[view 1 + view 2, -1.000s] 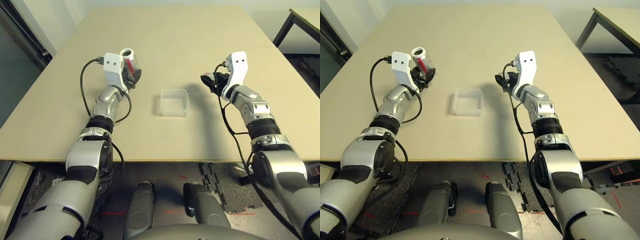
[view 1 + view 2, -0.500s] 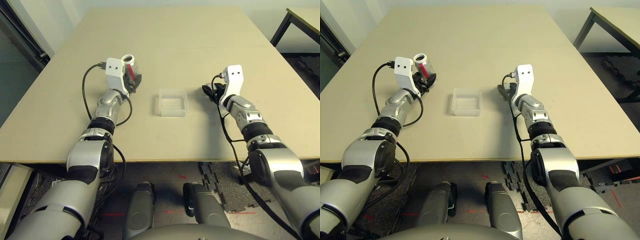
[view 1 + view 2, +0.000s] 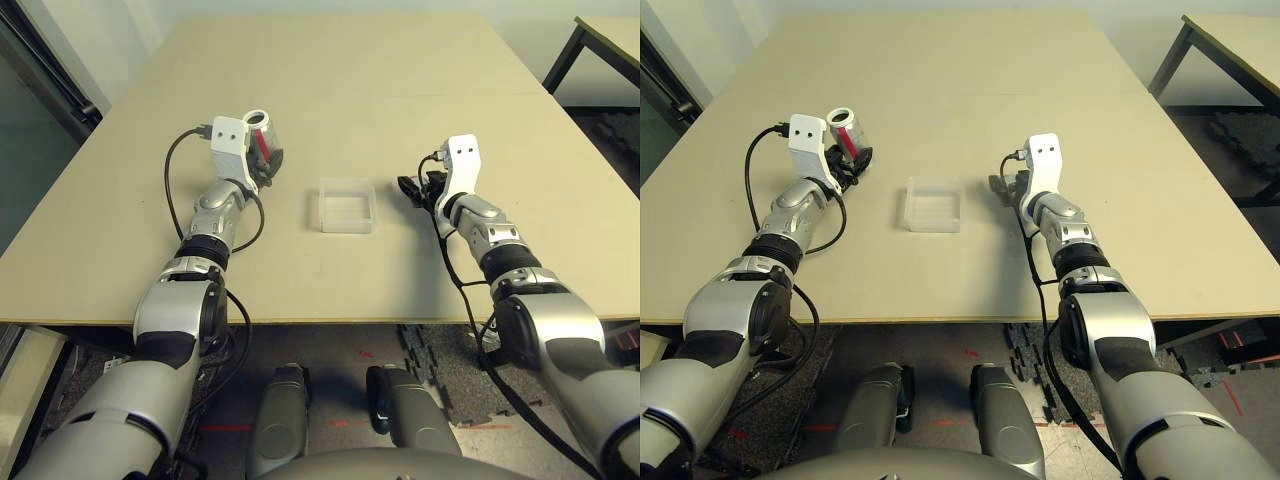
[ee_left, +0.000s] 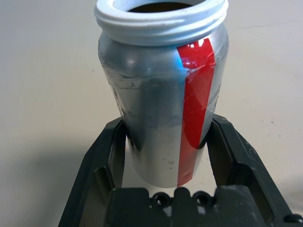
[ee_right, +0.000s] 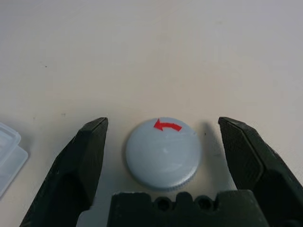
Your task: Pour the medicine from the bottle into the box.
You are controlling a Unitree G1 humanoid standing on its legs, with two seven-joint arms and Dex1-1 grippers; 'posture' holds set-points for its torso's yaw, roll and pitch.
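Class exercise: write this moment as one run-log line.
left tool: shut on bottle, uncapped, upright | right tool: open, cap on table between fingers | box: between arms | pour: not begun

Two head cameras looked forward and down from above, both sharing the worktop [image 3: 400, 90] and both arms, left wrist camera sat very close behind the bottle [image 4: 163, 94], right wrist camera looked closely down on the cap [image 5: 163, 153]
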